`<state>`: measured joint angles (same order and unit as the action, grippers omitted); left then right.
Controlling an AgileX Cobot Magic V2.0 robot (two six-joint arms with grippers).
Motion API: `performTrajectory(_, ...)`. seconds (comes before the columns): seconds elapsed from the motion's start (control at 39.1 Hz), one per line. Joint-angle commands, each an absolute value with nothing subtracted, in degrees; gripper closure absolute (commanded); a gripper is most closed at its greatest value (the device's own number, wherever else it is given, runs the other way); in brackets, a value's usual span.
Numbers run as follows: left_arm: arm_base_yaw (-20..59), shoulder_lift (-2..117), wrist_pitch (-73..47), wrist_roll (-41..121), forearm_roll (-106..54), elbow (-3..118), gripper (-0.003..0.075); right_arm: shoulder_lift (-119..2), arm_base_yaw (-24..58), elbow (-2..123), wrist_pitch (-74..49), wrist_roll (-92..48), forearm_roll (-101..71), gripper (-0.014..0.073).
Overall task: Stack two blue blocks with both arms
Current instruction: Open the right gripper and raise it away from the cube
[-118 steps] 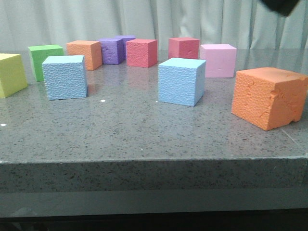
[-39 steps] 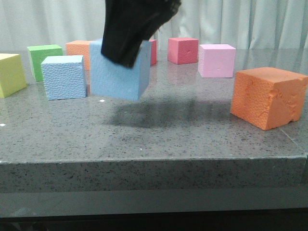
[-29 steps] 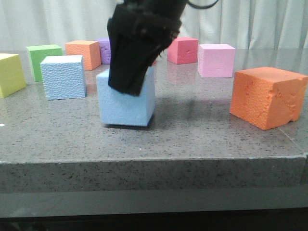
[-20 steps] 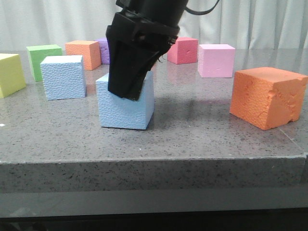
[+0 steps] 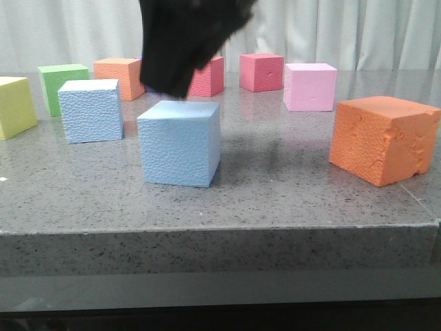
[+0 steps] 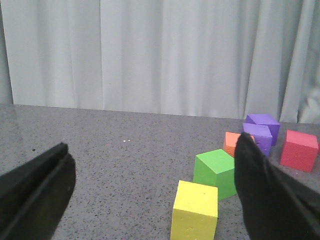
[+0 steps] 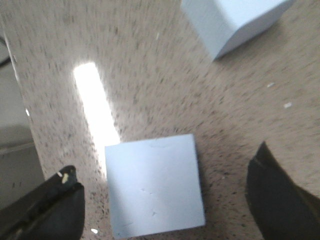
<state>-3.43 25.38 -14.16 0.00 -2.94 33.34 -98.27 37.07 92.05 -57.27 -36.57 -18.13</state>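
One blue block (image 5: 179, 143) sits on the grey table near the front middle. The other blue block (image 5: 91, 110) sits behind it to the left, close by. My right gripper (image 5: 172, 83) hangs just above the nearer block, open and apart from it. In the right wrist view the gripper (image 7: 164, 160) is spread wide over that block (image 7: 155, 185), with the other blue block (image 7: 232, 20) farther off. My left gripper (image 6: 152, 145) is open and empty; it does not show in the front view.
A large orange cube (image 5: 382, 140) sits at the right front. A yellow cube (image 5: 15, 107) and a green cube (image 5: 62, 84) are at the left. Orange (image 5: 122, 74), red (image 5: 262, 72) and pink (image 5: 311, 86) cubes line the back.
My right gripper carried the blue block leftward, set it on the table near the front middle, let go and rose above it. The other block stayed put.
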Motion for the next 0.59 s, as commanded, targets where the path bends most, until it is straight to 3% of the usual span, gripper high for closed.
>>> performTrajectory(0.0, -3.4, 26.1, -9.3, 0.0, -2.9, 35.4, 0.0103, -93.5, 36.4, 94.9, -54.5, -32.1, -18.8, -0.0045)
performTrajectory(0.15, -3.4, 26.1, -9.3, 0.0, -2.9, 35.4, 0.0103, -92.0, 33.5, 95.2, -54.7, -25.5, -18.8, 0.0112)
performTrajectory(0.41, -3.4, 26.1, -9.3, 0.0, -2.9, 35.4, 0.0103, -87.7, 25.5, 95.0, -59.4, -17.3, -18.8, 0.0511)
performTrajectory(0.56, -3.4, 26.1, -9.3, 0.0, -2.9, 35.4, 0.0103, -83.9, 20.1, 92.3, -60.8, -15.7, -18.8, 0.0641)
